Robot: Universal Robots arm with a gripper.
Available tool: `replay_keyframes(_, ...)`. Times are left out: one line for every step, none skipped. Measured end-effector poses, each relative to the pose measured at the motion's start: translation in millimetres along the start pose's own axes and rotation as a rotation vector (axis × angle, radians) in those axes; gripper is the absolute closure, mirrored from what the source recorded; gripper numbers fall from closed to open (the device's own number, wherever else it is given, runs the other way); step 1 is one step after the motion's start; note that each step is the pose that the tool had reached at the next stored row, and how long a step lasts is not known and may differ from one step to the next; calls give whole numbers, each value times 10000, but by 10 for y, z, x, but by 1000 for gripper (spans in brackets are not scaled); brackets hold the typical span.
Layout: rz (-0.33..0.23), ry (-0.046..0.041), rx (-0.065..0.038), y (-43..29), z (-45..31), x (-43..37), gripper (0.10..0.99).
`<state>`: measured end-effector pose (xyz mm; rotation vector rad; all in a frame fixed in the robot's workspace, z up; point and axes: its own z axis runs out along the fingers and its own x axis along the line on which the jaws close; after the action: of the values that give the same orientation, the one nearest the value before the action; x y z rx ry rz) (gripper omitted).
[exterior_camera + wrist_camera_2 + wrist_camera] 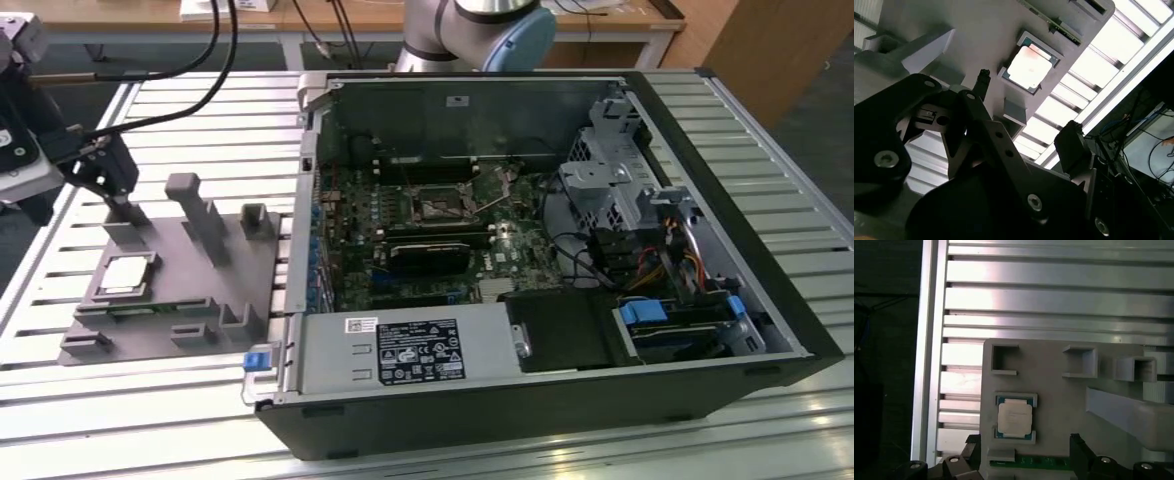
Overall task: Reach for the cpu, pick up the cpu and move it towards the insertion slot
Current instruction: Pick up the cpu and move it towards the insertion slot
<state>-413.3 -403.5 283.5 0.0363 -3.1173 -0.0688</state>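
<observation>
The cpu [124, 275] is a small square chip with a silvery top. It lies flat in a recess of the grey fixture plate [160, 300], at the exterior view's left. My gripper [114, 195] hangs above the plate's far end, a little short of the chip. In both wrist views its fingers stand open, with the cpu [1030, 61] [1014, 417] beyond their tips and nothing between them. The gripper [1026, 114] [1024, 442] does not touch the chip. The insertion slot [438, 203] is a square socket on the motherboard inside the open computer case.
Upright grey blocks [203, 215] rise from the fixture plate close to my gripper. The open case [561, 400] lies on the slatted aluminium table [160, 400]. Inside it are a long black card [427, 255], a drive cage [607, 185] and cables. A black cable [214, 60] hangs above the gripper.
</observation>
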Motion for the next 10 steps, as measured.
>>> replay_keyframes(-2, 1, -12, -6, 14, 3, 290)
replay_keyframes(-3, 0, -45, -13, 22, 8, 290)
replay_keyframes(-3, -2, -82, -18, 31, 13, 306)
replay_keyframes(-5, -3, -167, -30, 46, 22, 373)
replay_keyframes(-6, -5, -212, -35, 53, 27, 373)
replay_keyframes(-7, -7, -259, -40, 61, 32, 373)
replay_keyframes(-8, -7, -297, -45, 70, 37, 373)
replay_keyframes(-8, -8, -320, -52, 81, 40, 373)
replay_keyframes(-9, -10, -329, -60, 98, 41, 373)
replay_keyframes(-9, -10, -330, -67, 116, 43, 373)
